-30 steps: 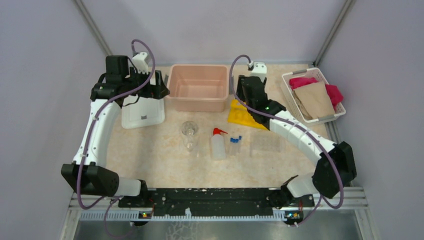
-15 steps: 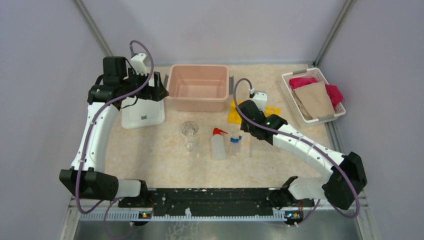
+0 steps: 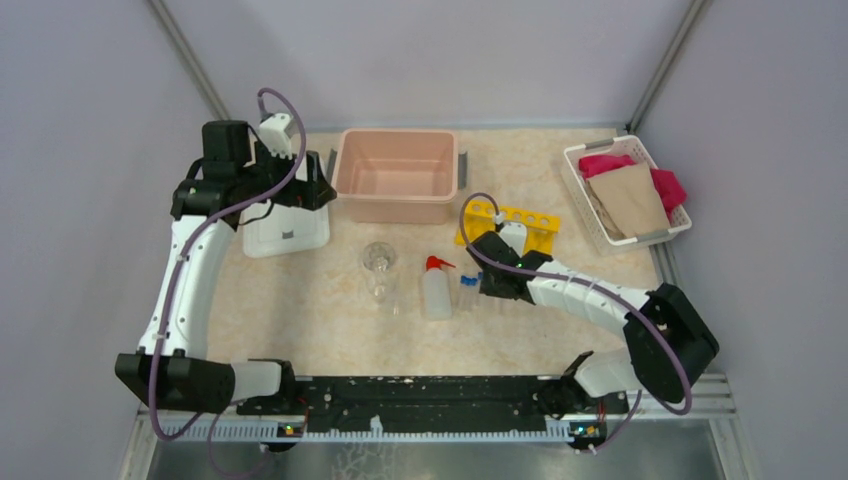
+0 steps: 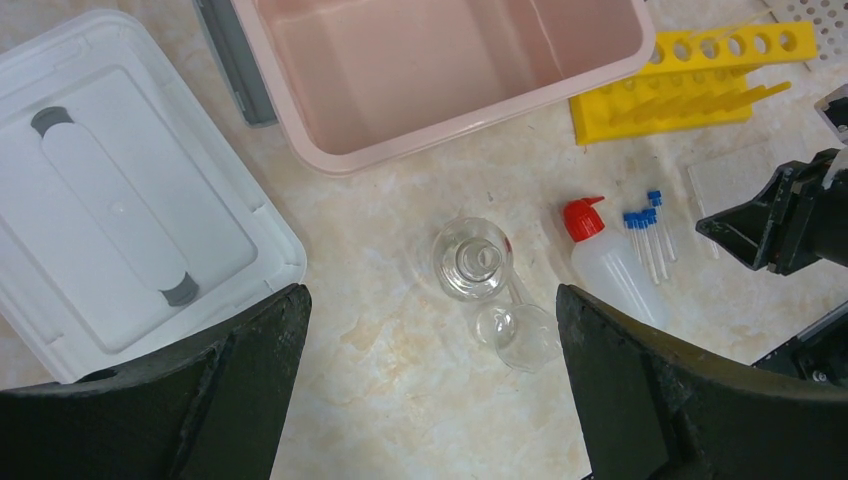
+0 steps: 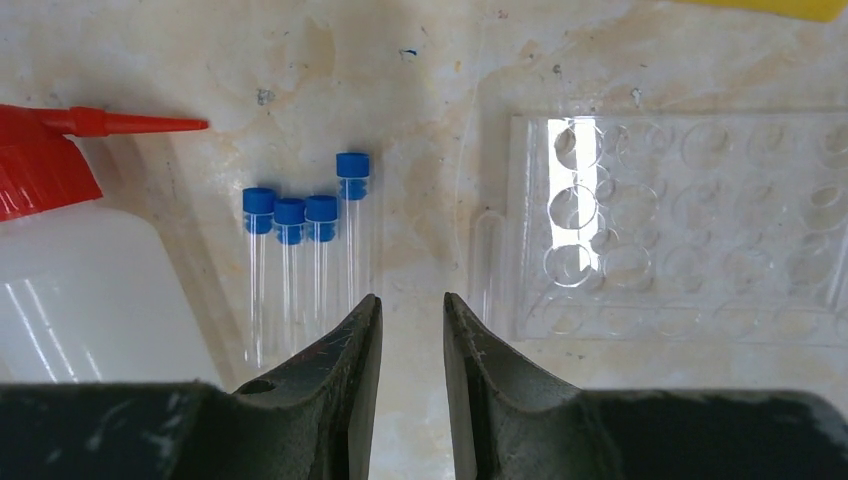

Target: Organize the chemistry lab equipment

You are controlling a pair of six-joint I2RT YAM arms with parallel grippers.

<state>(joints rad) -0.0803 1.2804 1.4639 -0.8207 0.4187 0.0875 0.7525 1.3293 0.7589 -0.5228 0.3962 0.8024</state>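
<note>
A small clear glass flask [image 3: 379, 258] stands mid-table, with a second clear glass piece [image 4: 515, 335] lying just in front of it. The white squeeze bottle [image 3: 435, 290] with its red nozzle lies to the right. Several blue-capped tubes [image 5: 305, 250] lie side by side next to it. The yellow tube rack [image 3: 515, 222] sits behind them. My right gripper [image 5: 411, 300] is low over the table just right of the tubes, open by a narrow gap with only table between its fingers. My left gripper [image 4: 430, 295] hangs wide open and high at the back left.
A pink bin [image 3: 395, 175] stands at the back centre, with a white lid [image 3: 285, 228] to its left. A clear well plate [image 5: 690, 220] lies right of the tubes. The white basket [image 3: 625, 190] of pink and tan cloths sits at the back right.
My right arm has swung forward from over the yellow rack down to the tubes, uncovering the rack, and its jaws have narrowed. The left arm has barely shifted.
</note>
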